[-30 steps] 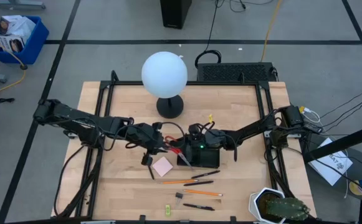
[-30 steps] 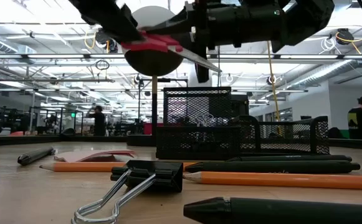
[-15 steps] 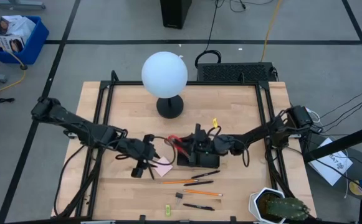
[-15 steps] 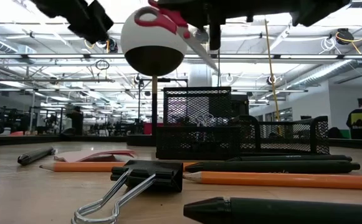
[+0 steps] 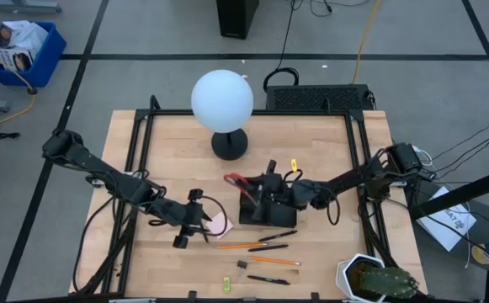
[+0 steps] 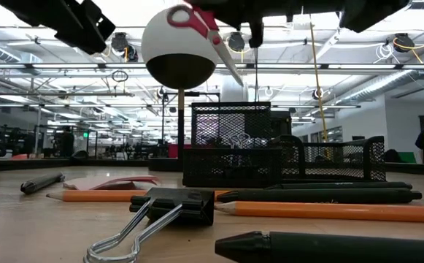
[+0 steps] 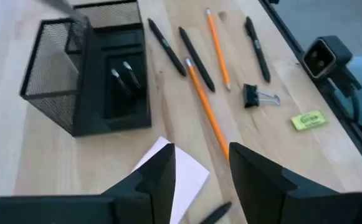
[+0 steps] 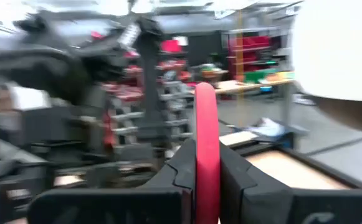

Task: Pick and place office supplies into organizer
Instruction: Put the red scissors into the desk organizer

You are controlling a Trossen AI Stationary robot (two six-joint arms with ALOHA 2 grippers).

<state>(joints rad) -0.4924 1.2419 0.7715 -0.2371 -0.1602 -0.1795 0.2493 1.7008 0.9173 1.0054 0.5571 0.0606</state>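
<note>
The red-handled scissors [image 5: 234,179] hang in the air over the black mesh organizer [image 5: 269,215], held by my right gripper [image 5: 252,190], which reaches in from the table's right. In the low view the red handle [image 6: 188,16] is up and the blade [image 6: 230,66] slants down. My left gripper [image 7: 199,168] is open and hovers over the pink sticky-note pad [image 5: 220,224], which lies flat, touching nothing. Orange pencils [image 7: 207,112], black pens [image 7: 196,59], a black clip [image 7: 257,97] and a yellow-green piece [image 7: 308,119] lie on the table nearer the front edge. My right gripper is shut on the scissors' red handle [image 8: 206,118], pinched between the two fingers. The fingers come roughly level from the table's right. The scissors are lifted clear above the organizer [image 6: 233,146], tilted, handle high and blade tip pointing down.
A white globe lamp [image 5: 221,99] on a round black base [image 5: 229,145] stands just behind the organizer. A potted plant [image 5: 372,278] sits at the near right corner. Two clips lie in the organizer's low compartment [image 7: 123,78].
My left gripper has drawn away from the scissors, toward the table's near left, and now hovers by the pink pad. My right gripper has kept the scissors, raised them and tipped them, handle up and blade down, shifting slightly toward the far edge.
</note>
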